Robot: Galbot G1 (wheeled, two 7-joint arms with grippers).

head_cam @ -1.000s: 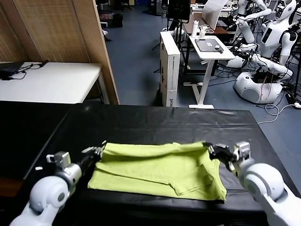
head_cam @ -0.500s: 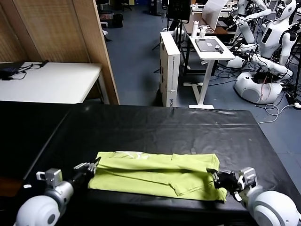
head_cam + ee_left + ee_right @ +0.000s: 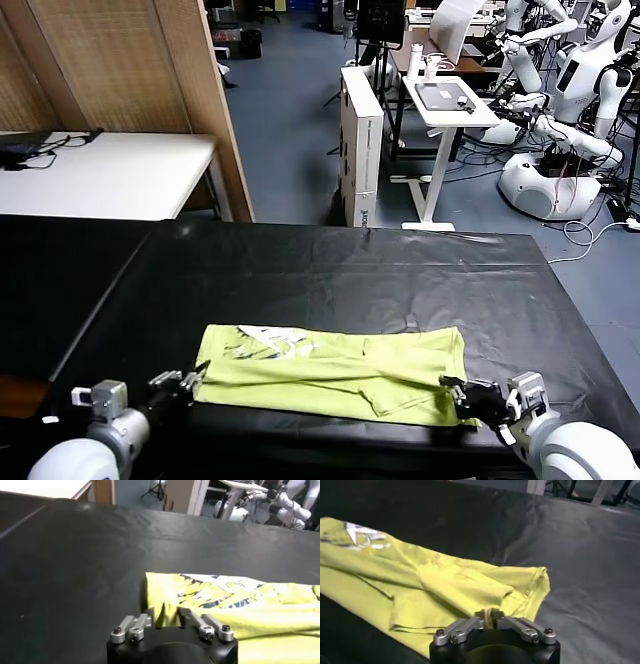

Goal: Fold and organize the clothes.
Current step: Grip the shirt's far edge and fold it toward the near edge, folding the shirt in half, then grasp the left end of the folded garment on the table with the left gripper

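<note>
The clothes are one lime-green T-shirt, folded lengthwise into a band near the front edge of the black table. A whitish print faces up at its left end. My left gripper is at the shirt's left front corner. In the left wrist view the gripper is open, its fingers apart, with a fold of the shirt lying between them. My right gripper is at the right front corner. In the right wrist view the gripper is half open at a thin edge of the shirt.
Beyond the black table's far left corner stands a white table beside a wooden panel. A white box, a small white desk and other robots stand on the floor farther back.
Both grippers drew the shirt's far edge toward the table's front edge, folding it into a narrower band with the print on top. Both grippers' jaws have opened.
</note>
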